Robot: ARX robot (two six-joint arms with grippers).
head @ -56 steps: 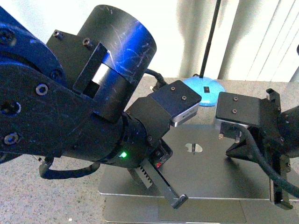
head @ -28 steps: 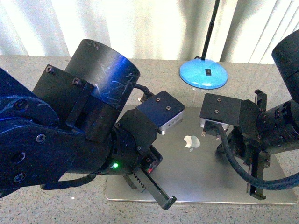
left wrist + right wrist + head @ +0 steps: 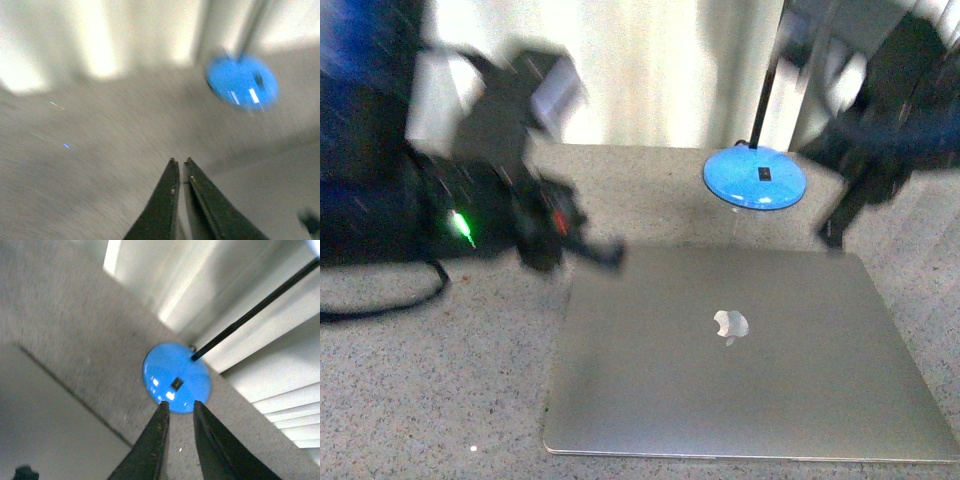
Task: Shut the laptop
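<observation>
The grey-silver laptop [image 3: 740,360] lies flat on the speckled table with its lid down and the apple logo facing up. My left gripper [image 3: 610,252] is blurred at the laptop's far left corner, shut, holding nothing. My right gripper [image 3: 832,235] hangs blurred above the far right corner, also shut and empty. In the left wrist view the shut gripper [image 3: 180,161] points at bare table, with the laptop lid [image 3: 275,200] off to one side. In the right wrist view the gripper [image 3: 178,404] points toward the blue lamp base, and the lid [image 3: 45,415] shows beside it.
A blue round lamp base [image 3: 754,177] with a thin black pole [image 3: 768,75] stands just behind the laptop; the lamp base [image 3: 242,89] [image 3: 177,384] shows in both wrist views. White curtains hang behind the table.
Both arms have lifted off the lid and pulled back to the sides, leaving motion blur. The lid, slightly raised one second ago, now lies flat on the base.
</observation>
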